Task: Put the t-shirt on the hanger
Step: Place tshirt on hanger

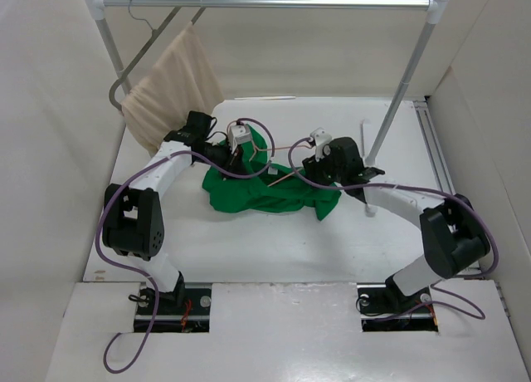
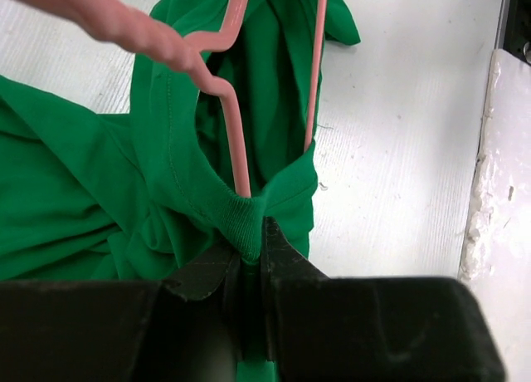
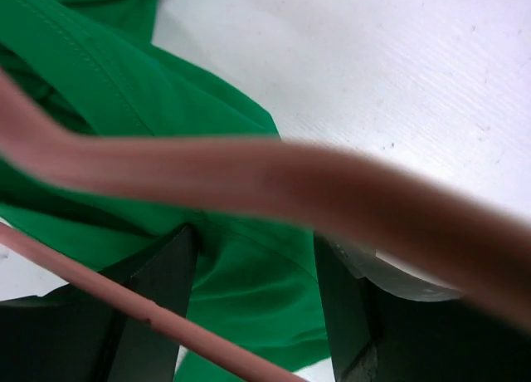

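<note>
The bright green t-shirt (image 1: 249, 189) lies crumpled on the white table between the two arms. My left gripper (image 1: 239, 154) is at its far edge. In the left wrist view it (image 2: 251, 237) is shut on the ribbed neck band of the t-shirt (image 2: 83, 199). The pale pink wire hanger (image 2: 236, 141) runs into the neck opening; a short length shows in the top view (image 1: 280, 177). My right gripper (image 1: 311, 159) is at the shirt's right side. In the right wrist view it (image 3: 253, 245) is open over green cloth (image 3: 249, 299), with the hanger's wires (image 3: 249, 178) crossing in front of it.
A clothes rack (image 1: 274, 2) spans the back of the table, its right post (image 1: 398, 100) close behind the right gripper. A beige cloth (image 1: 170, 87) hangs on a grey metal hanger (image 1: 137, 62) at the back left. White walls close in both sides.
</note>
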